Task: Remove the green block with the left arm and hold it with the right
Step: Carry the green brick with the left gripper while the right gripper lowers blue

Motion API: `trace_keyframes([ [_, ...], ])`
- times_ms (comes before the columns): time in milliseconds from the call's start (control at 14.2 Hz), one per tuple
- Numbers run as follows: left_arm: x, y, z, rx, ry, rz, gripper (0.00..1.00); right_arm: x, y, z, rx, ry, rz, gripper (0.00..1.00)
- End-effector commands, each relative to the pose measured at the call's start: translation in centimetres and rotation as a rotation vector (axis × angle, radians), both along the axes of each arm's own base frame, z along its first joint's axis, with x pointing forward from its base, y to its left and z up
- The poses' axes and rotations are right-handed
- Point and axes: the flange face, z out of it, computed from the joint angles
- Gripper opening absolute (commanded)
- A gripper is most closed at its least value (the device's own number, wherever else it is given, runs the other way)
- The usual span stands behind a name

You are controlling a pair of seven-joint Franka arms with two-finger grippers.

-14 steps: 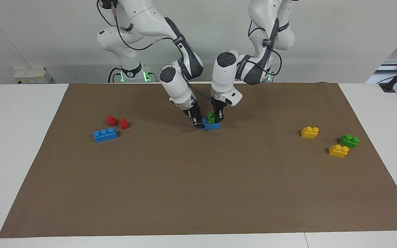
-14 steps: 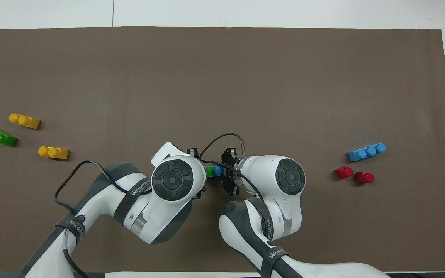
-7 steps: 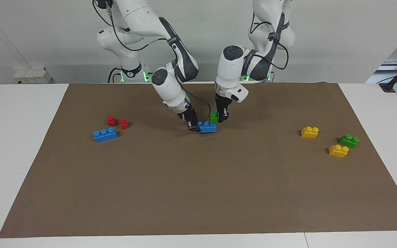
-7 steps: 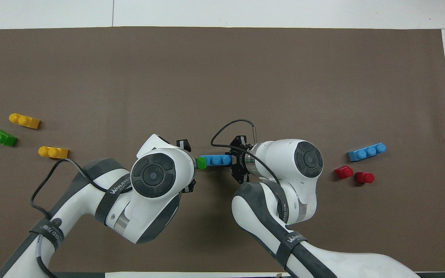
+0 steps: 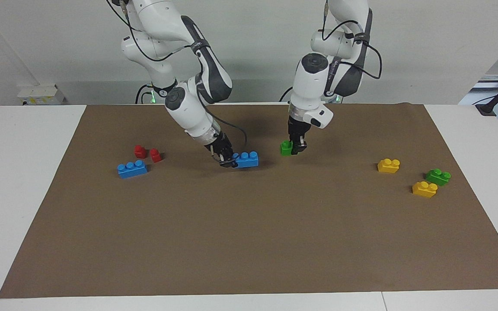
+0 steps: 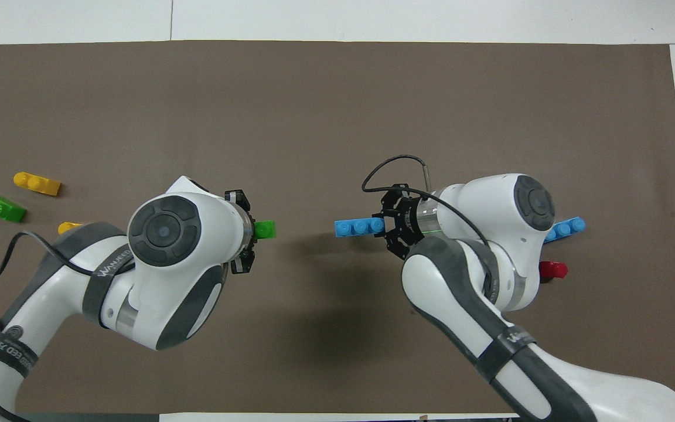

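Observation:
The green block [image 5: 286,148] is off the blue three-stud brick [image 5: 247,159] and a short gap apart from it. My left gripper [image 5: 295,147] is shut on the green block and holds it low over the middle of the brown mat [image 5: 249,242]. My right gripper [image 5: 229,161] is shut on one end of the blue brick and holds it low over the mat. In the overhead view the green block [image 6: 265,229] sticks out of the left gripper [image 6: 252,230], and the blue brick [image 6: 360,226] sticks out of the right gripper [image 6: 387,226].
A second green brick [image 5: 438,176] and two yellow bricks [image 5: 388,165] [image 5: 424,189] lie toward the left arm's end. Another blue three-stud brick [image 5: 132,168] and two red blocks [image 5: 140,151] [image 5: 155,155] lie toward the right arm's end.
The green block came off the blue brick. The left gripper carried it toward the left arm's end; the right gripper drew the blue brick toward the right arm's end. Both arms rose.

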Motion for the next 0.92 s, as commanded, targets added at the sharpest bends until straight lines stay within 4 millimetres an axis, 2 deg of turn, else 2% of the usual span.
trace_keyframes([
  [0, 1.4, 4.5, 0.6, 0.025, 0.006, -0.082, 0.0, 1.0, -5.3, 0.0, 0.013, -0.027, 0.064, 0.0],
  [141, 2.4, 8.2, 0.5, 0.029, 0.006, -0.133, 0.0, 1.9, -10.1, -1.3, -0.009, -0.026, 0.1, 0.0],
  [282, 3.3, 11.8, 0.4, 0.032, 0.001, -0.198, 0.0, 2.3, -13.0, -3.3, -0.031, -0.014, 0.113, 0.0],
  [352, 3.6, 13.8, 0.4, 0.031, -0.003, -0.229, 0.0, 2.6, -14.3, -3.5, -0.042, -0.016, 0.118, 0.0],
  [564, 4.4, 18.3, 0.4, 0.016, -0.039, -0.297, 0.0, 3.8, -15.6, -4.2, -0.036, -0.002, 0.111, 0.0],
  [775, 4.9, 21.5, -0.2, 0.007, -0.061, -0.363, 0.0, 4.1, -17.4, -4.9, -0.034, -0.002, 0.094, 0.0],
  [846, 5.2, 21.9, -0.7, 0.008, -0.067, -0.383, 0.0, 4.4, -18.0, -5.4, -0.031, 0.0, 0.094, 0.0],
])
